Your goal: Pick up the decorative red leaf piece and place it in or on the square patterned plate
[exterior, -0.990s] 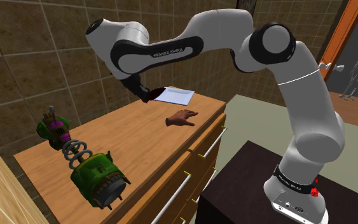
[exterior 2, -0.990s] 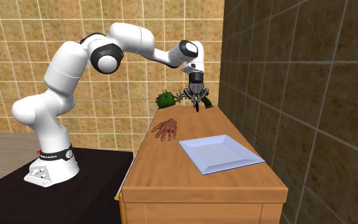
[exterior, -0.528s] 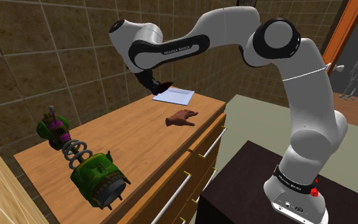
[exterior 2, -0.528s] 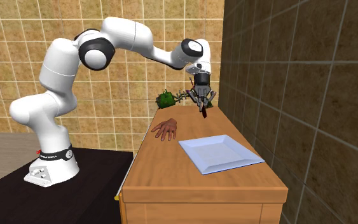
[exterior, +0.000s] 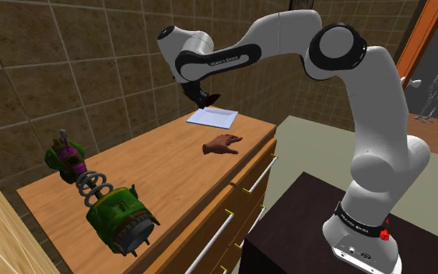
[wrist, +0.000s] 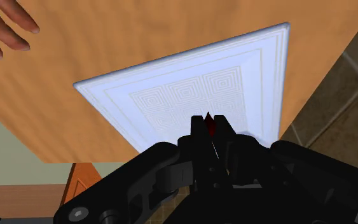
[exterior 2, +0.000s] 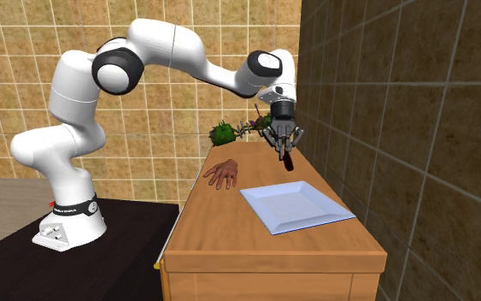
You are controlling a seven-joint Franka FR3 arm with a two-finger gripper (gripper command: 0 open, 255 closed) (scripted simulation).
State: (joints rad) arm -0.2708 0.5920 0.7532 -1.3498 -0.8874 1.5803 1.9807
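Red leaf (wrist: 207,120) held between the fingertips of the gripper (wrist: 210,125), much of it sticking out, plate (wrist: 171,95) corner nearest the gripper covered by it, model hand (wrist: 2,28) cut off by the wrist view's edge, green toy (exterior 2: 223,133) with its far end behind the gripper in the second exterior view

The white arm (exterior: 275,35) has the words "FRANKA EMIKA" in white letters on a dark part near its wrist. The black band (exterior: 359,226) near the arm's foot has small white letters too, but they are too tiny to read.
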